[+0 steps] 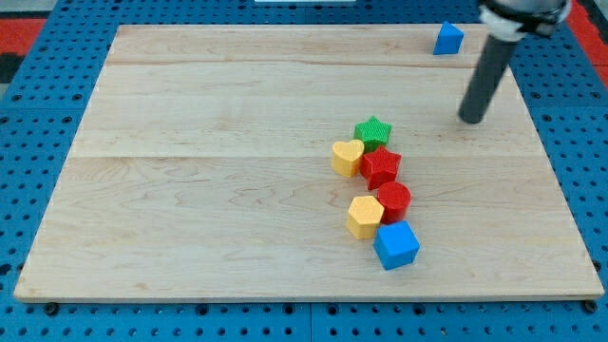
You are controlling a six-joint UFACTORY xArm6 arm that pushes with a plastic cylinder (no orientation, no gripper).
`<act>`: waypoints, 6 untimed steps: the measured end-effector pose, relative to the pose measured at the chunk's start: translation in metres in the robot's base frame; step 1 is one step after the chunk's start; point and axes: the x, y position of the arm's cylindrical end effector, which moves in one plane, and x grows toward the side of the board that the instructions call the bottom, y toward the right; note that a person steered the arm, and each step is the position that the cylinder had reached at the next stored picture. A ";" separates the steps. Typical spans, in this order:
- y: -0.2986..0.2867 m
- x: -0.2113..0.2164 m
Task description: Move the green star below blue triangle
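Green star (373, 130): centre-right of the wooden board (209, 190), touching the yellow heart (347, 157) and red star (381, 166).
Blue triangle (448, 39): upper right, alone.
My tip (470, 120): a bare rod, touching no block, right of the green star.

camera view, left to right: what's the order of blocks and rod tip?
yellow heart → yellow hexagon → blue cube → blue triangle → my tip. Green star, red star and red cylinder overlap those in x, so left out.
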 end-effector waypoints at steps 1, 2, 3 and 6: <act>-0.041 0.025; -0.066 0.038; -0.148 0.035; -0.184 -0.045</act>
